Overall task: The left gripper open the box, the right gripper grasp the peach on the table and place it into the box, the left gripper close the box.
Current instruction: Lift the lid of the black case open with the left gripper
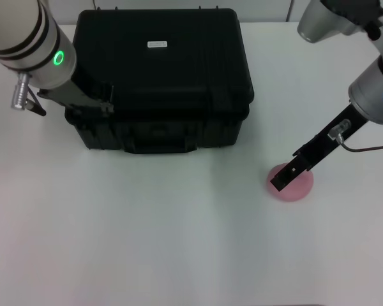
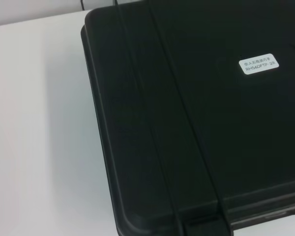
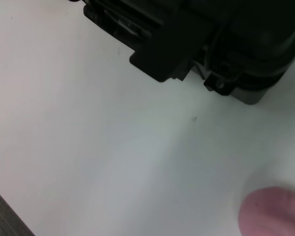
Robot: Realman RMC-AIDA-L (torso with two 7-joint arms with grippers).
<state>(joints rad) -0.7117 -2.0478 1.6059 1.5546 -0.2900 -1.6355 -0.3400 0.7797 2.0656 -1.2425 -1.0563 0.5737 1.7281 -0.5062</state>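
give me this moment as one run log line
box: lid shut | left gripper: at box's front-left corner | right gripper: over peach | peach: on table

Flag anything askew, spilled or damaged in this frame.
Nothing stands out. The box sits square and shut on the table, the peach lies whole under the right claw, and the left claw is at the box's front-left corner.

matt black plastic box (image 1: 163,76); smooth white table (image 1: 147,229); peach (image 1: 292,182) seemingly matt.
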